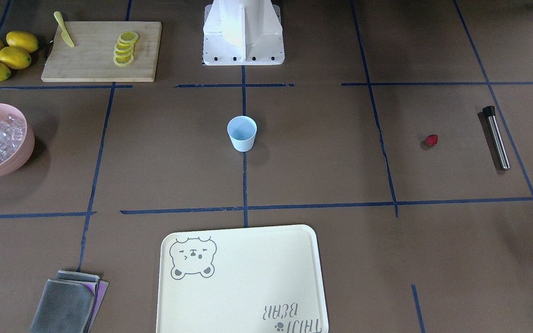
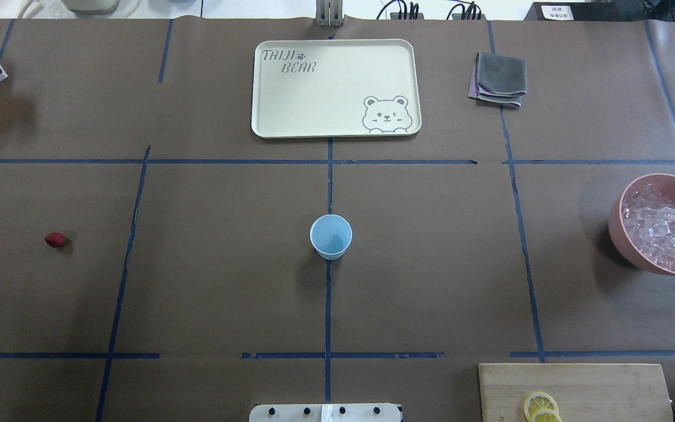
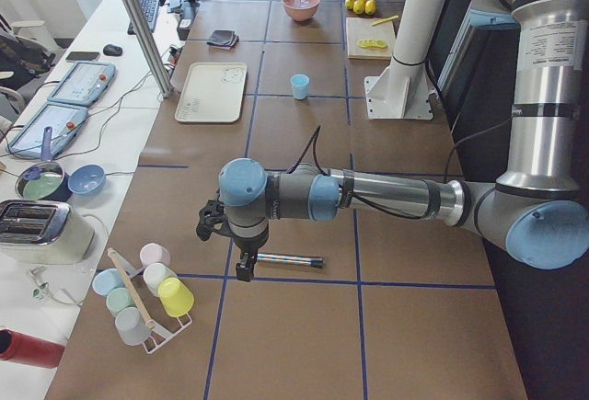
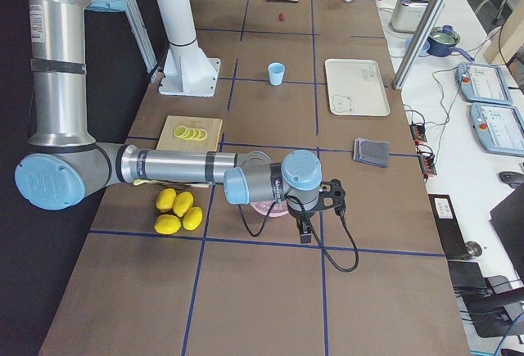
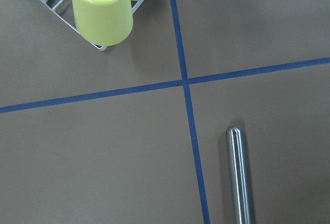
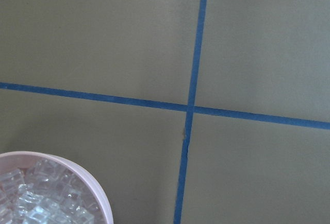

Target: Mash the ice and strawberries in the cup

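The pale blue cup (image 2: 330, 236) stands upright at the table's middle, and nothing shows inside it. One dark red strawberry (image 2: 54, 239) lies on the brown table far to the cup's left. The ice (image 2: 662, 228) fills a pink bowl (image 2: 616, 225) at the right edge. My left gripper (image 3: 241, 269) hangs over a steel muddler (image 5: 240, 177) near the cup rack; it shows only in the exterior left view, so I cannot tell whether it is open or shut. My right gripper (image 4: 307, 232) hovers by the pink bowl (image 6: 98, 193), and I cannot tell its state either.
A cream bear tray (image 2: 335, 88) lies beyond the cup, with folded grey cloths (image 2: 498, 79) to its right. A wooden cutting board (image 1: 102, 51) holds lemon slices and a yellow knife, with whole lemons (image 1: 5, 54) beside it. A rack of coloured cups (image 3: 147, 294) stands at the left end.
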Available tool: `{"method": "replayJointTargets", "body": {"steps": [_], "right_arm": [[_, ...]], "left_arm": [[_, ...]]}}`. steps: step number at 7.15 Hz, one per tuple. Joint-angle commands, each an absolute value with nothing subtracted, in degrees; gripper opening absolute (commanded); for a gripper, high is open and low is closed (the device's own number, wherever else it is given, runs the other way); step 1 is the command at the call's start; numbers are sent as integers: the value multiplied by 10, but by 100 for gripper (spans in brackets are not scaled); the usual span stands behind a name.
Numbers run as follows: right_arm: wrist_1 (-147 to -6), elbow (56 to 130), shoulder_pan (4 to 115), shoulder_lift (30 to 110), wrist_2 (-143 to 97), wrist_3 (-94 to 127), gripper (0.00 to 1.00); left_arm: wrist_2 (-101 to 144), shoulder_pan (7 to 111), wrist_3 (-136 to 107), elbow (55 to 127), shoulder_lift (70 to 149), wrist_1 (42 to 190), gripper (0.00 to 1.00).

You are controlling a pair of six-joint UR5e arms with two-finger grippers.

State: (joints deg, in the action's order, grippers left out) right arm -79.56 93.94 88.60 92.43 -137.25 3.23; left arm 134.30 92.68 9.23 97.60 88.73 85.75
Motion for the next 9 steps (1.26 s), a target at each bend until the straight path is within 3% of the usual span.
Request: {"method": "replayJointTargets", "body": {"steps": [1,3,4,5,7,9], "right_arm": [[-801,1013,823,946,-1334,120,100],[-889,1109,790,969,-1308,137,98],[-918,1127,771,969,-1305,135,91],[-918,1127,761,980,-1305,130,88],[-913,1110,746,988,-1307,124,72],[-916,1103,721,990,-1309,124,72]], "left_arm": [[1343,927,92,987,882,858,100],[1343,927,92,990,882,858,100],[1343,929,92,992,882,857,100],[1343,929,92,992,882,858,100],[1343,930,92,993,882,857,100],[1343,930,92,993,882,857,100]]}}
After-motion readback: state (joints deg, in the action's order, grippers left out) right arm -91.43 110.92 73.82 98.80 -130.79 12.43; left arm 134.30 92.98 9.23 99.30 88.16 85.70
